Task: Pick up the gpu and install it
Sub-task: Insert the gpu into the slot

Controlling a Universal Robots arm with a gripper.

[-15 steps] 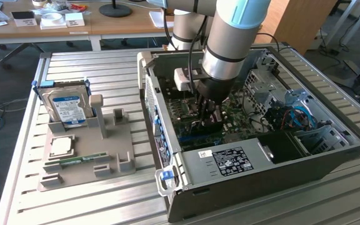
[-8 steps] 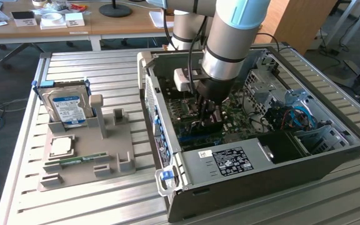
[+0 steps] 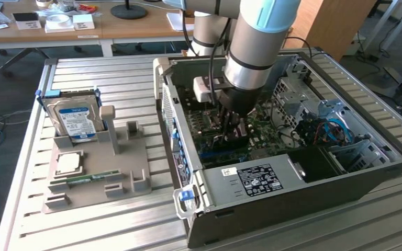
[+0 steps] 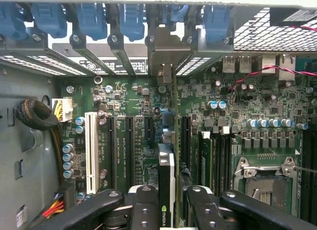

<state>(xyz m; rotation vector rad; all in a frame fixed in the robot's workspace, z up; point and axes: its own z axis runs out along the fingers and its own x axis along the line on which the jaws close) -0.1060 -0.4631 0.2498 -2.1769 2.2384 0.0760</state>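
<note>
- One gpu [image 4: 166, 190], seen edge-on, stands upright over the green motherboard [image 4: 143, 126] inside the open computer case [image 3: 271, 183].
- One arm [image 3: 257, 47] reaches straight down into the case.
- Its two fingers [image 4: 143, 205] are clamped on the gpu.
- One hard drive [image 3: 75, 117] and one grey holder [image 3: 96, 172] sit on the slatted surface [image 3: 103, 225] beside the case.

The exterior view looks down from above, well back from the tool [image 3: 232, 128]; the wrist view looks close along it onto the motherboard [image 4: 148, 126], which both share.
</note>
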